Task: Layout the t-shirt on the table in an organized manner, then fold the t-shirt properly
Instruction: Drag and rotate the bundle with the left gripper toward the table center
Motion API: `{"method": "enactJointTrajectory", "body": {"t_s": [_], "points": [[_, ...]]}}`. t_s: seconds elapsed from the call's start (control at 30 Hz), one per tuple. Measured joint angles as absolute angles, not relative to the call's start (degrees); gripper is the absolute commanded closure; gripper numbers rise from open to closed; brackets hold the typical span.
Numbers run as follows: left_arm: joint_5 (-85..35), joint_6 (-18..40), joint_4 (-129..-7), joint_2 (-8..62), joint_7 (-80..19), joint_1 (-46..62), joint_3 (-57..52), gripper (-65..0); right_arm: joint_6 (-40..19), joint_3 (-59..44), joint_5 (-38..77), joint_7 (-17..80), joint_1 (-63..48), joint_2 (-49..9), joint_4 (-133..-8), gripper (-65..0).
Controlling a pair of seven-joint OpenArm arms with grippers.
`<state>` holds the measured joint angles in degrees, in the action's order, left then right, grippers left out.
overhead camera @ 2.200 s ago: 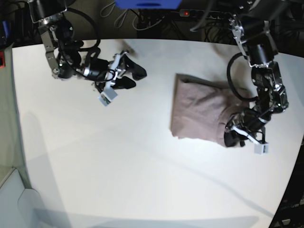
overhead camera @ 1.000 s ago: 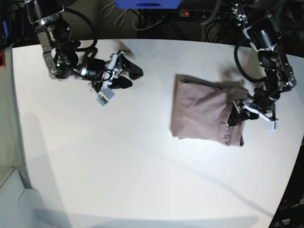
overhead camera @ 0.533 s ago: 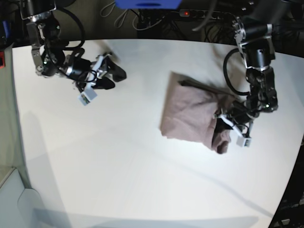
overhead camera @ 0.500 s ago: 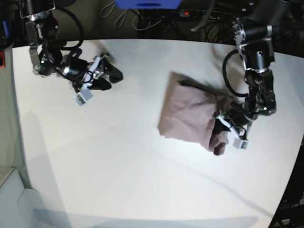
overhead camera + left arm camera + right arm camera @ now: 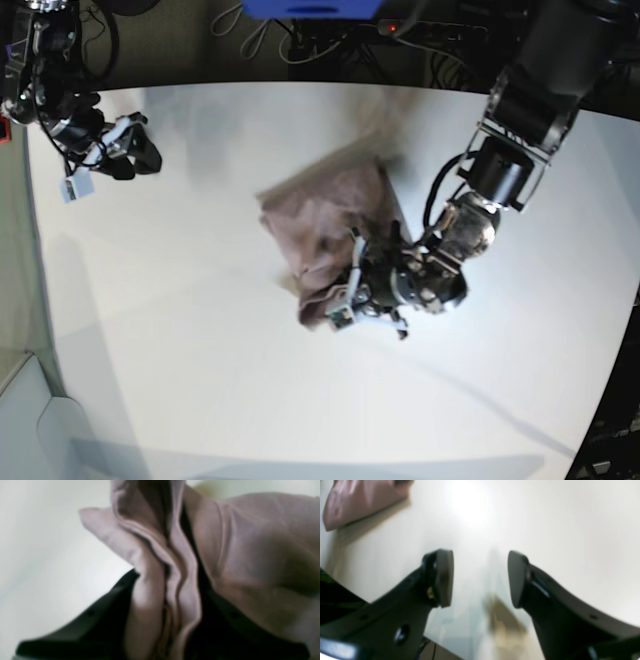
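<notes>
While the left wrist view showed the left gripper (image 5: 172, 620) clamped on bunched folds of the dusty mauve-pink cotton t-shirt (image 5: 250, 555), the right wrist view showed the right gripper (image 5: 480, 577) gaping empty, and the base view showed the shirt crumpled mid-way across the smooth white worktop (image 5: 200, 350), so spreading it would best need both grippers.

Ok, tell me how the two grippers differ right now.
The left gripper is shut on bunched folds of the t-shirt; the right gripper is open and holds nothing. The left one is at the middle of the table; the right one hovers near the table's far corner, away from the cloth. Both have dark fingers.
</notes>
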<state>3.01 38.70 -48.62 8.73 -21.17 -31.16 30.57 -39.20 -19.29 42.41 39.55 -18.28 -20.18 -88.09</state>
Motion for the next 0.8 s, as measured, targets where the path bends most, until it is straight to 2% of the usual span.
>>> {"method": "enactJointTrajectory", "body": {"t_s": [0.23,0.47,0.6,0.7,0.8], "points": [[3.6,39.6,-48.1,2.3,-20.9,-33.8,39.9,-0.5,-39.2,-21.6,42.4,39.6,-19.7,-20.2,-88.4,-34.3],[4.0,40.1,-48.0,2.8,-20.7,-36.6,46.6,-0.5,-39.2,-21.7,42.4,41.4,-20.7,-20.1,-92.9,-34.3],[9.4,40.2,-48.1,2.2,-20.2,-36.7,47.0,-0.7,-39.2,-21.7,42.4,42.5,-20.7,-19.9,-93.8,-34.3],[15.3,40.3,-48.1,0.3,-20.7,-36.7,47.0,-6.3,-39.2,-21.7,42.5,42.4,-20.7,-19.9,-93.9,-34.3],[16.5,39.8,-48.4,0.1,-20.7,-36.0,47.0,-17.0,-39.2,-21.7,42.4,42.5,-20.7,-19.8,-93.9,-34.3]]}}
